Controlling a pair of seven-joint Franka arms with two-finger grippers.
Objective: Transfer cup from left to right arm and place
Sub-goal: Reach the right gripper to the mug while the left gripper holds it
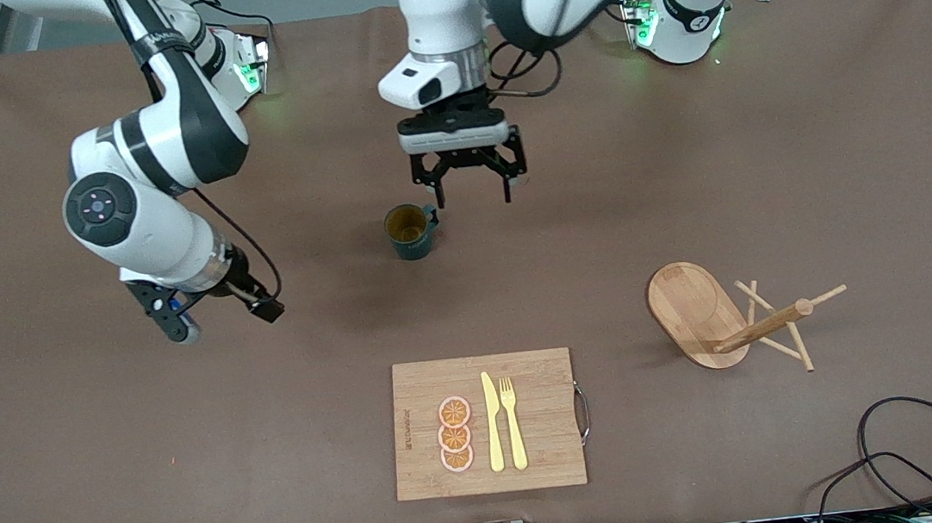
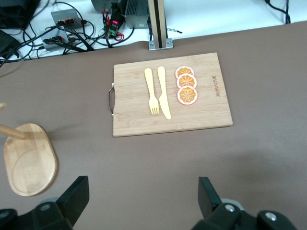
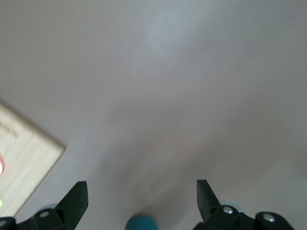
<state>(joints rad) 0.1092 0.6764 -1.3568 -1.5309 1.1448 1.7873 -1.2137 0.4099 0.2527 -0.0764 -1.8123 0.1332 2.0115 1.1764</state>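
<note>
— What did your grippers hold?
— Nothing. My left gripper [image 1: 471, 189] hung spread wide, high above the table. My right gripper [image 1: 216, 318] waited, also wide apart, toward the right arm's end from the cup.

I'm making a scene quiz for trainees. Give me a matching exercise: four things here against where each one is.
1. cup
2. orange slices
3. left hand
4. right hand

A. on the cutting board beside the knife
B. open, empty, toward the right arm's end of the table
C. upright on the table
D. open, empty, high above the table

Pairs: 1-C, 2-A, 3-D, 4-B
</note>
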